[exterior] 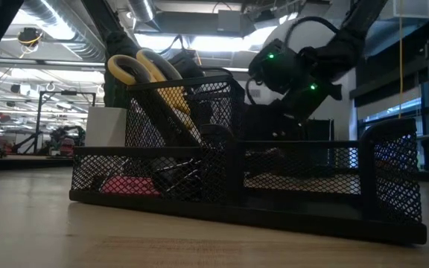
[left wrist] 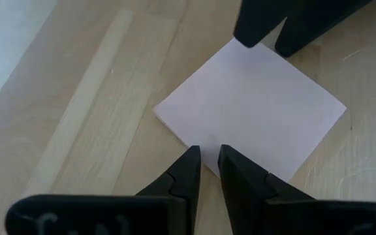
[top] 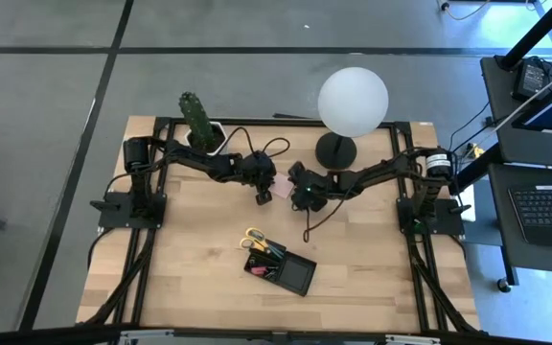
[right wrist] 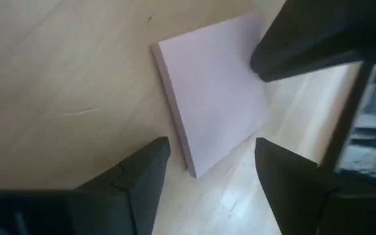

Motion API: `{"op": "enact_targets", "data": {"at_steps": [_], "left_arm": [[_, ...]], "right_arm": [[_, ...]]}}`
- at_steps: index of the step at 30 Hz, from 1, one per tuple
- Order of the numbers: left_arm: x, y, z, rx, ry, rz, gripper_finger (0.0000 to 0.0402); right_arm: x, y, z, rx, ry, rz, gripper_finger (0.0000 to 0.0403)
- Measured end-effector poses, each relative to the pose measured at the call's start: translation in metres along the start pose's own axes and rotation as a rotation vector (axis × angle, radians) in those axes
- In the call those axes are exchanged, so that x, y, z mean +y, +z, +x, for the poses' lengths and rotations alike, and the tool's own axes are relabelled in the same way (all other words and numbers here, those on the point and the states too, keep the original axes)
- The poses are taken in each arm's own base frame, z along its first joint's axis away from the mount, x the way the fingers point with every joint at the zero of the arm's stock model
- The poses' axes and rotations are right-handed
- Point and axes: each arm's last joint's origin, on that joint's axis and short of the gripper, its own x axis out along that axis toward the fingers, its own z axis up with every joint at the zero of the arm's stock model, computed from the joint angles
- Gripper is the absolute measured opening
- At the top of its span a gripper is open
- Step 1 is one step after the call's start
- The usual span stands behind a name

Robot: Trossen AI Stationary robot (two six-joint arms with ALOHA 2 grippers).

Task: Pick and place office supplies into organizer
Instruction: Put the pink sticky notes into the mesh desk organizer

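A pink sticky-note pad (top: 283,192) lies flat on the wooden table between my two grippers. My left gripper (left wrist: 209,156) is at one edge of the pad (left wrist: 253,104), its fingers nearly together with only a slit between them and nothing in it. My right gripper (right wrist: 211,156) is open, with one finger on either side of a corner of the pad (right wrist: 214,91), apart from it. The black mesh organizer (top: 281,266) stands nearer the front edge. Yellow-handled scissors (exterior: 147,74) stand in it handles up, and a pink eraser (exterior: 129,184) lies in it. My left gripper has its two fingertips (left wrist: 193,160) on the middle of one edge of the pad (left wrist: 207,134). It comes slanting down from the table's left. The tips seem to rest on the pad, with nothing pinched between them. The pad lies flat on the table.
A white globe lamp (top: 353,96) on a round black base stands just behind my right arm. A potted cactus (top: 197,120) stands at the far left, behind my left arm. Bare wood lies between the pad and the organizer.
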Motion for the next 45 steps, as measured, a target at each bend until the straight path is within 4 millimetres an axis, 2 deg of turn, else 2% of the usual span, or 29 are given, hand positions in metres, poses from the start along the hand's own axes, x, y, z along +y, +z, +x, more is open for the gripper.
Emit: {"op": "enact_targets", "data": {"at_steps": [6,16,26,33,45], "left_arm": [[0.0,0.0,0.0,-0.002,0.002,0.007,0.0056],[0.0,0.001,0.0,-0.007,0.001,0.0,0.0056],[-0.006,0.003,0.001,-0.035,-0.082,-0.01,0.0056],[-0.009,0.003,0.0,-0.035,-0.086,-0.004,0.0056],[-0.003,0.003,0.0,-0.03,-0.001,-0.012,0.0056]], "right_arm": [[-0.009,0.005,-0.002,0.002,0.082,0.029,0.0215],[-0.002,0.006,0.009,0.016,0.087,0.011,0.0175],[-0.006,0.009,0.014,-0.003,0.008,0.033,0.0171],[-0.009,0.011,0.016,-0.025,-0.03,0.118,0.0167],[-0.005,0.017,0.014,0.018,-0.064,0.102,0.0091]]}}
